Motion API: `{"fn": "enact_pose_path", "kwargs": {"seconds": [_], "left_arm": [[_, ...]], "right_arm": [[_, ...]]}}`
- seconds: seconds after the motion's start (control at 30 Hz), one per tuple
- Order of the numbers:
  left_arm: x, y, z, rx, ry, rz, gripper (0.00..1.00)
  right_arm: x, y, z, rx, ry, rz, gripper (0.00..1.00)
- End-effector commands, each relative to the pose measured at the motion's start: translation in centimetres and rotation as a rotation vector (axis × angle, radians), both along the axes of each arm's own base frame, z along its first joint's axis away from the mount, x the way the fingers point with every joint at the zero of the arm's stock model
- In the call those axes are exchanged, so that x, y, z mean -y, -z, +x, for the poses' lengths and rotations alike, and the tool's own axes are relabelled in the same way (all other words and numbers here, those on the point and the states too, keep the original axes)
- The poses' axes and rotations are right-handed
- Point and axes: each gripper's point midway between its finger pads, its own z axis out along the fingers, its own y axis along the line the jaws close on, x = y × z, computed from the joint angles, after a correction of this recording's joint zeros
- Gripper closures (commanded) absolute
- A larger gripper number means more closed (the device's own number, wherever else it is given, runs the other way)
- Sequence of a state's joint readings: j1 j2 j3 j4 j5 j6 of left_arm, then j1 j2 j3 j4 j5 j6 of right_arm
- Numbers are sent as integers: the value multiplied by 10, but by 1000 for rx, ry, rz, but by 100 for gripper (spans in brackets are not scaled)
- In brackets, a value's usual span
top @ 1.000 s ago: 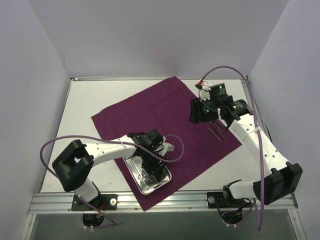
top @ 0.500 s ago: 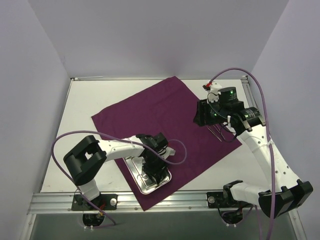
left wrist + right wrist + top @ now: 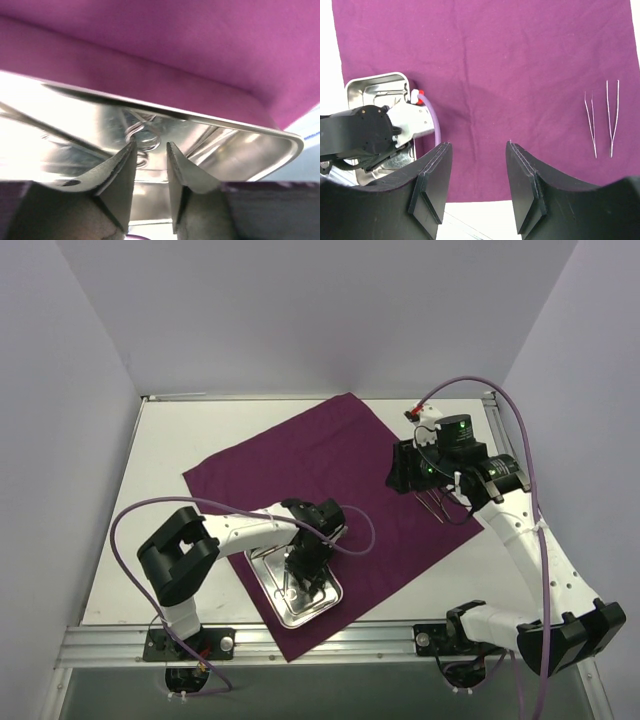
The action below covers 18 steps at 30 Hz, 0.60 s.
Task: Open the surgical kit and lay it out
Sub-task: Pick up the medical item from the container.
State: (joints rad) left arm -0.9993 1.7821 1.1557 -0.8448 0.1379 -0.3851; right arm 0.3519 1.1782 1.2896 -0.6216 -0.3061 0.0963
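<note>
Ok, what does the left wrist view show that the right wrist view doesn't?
Left wrist only: the left gripper low inside the steel tray, a ring handle just beyond its tips. Right wrist only: two tweezers side by side on the purple cloth, the left arm over the tray, the right gripper open and empty. Both: tray and cloth.

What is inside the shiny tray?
Small ring-handled metal instruments lie in the steel tray. The left gripper reaches in over them, jaws apart. It covers part of the tray, so I cannot count the instruments.
</note>
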Motion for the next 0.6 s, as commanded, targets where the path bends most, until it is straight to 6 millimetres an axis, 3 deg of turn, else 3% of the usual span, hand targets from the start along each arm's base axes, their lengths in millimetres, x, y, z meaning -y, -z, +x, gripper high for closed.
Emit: {"fn": "enact_pose_path", "kwargs": {"seconds": [0.0, 0.1, 0.17, 0.2, 0.23, 0.33, 0.57], "left_arm": [[1, -31, 20, 110, -67, 4, 62], [6, -45, 12, 54, -62, -9, 64], [8, -55, 3, -2, -60, -19, 70], [13, -60, -6, -59, -60, -53, 74], [14, -64, -10, -87, -86, -63, 88], [20, -74, -30, -212, -150, -119, 96], [19, -66, -51, -389, -271, -110, 98]], "right_arm": [[1, 5, -6, -27, -18, -1, 53], [0, 8, -4, -38, -19, -5, 53], [-1, 9, -3, -40, -26, -5, 53], [-2, 10, -3, -42, -28, -6, 53], [-3, 11, -1, -45, -32, -7, 53], [-4, 13, 0, -48, -45, -12, 53], [-3, 16, -4, -46, -54, -7, 53]]}}
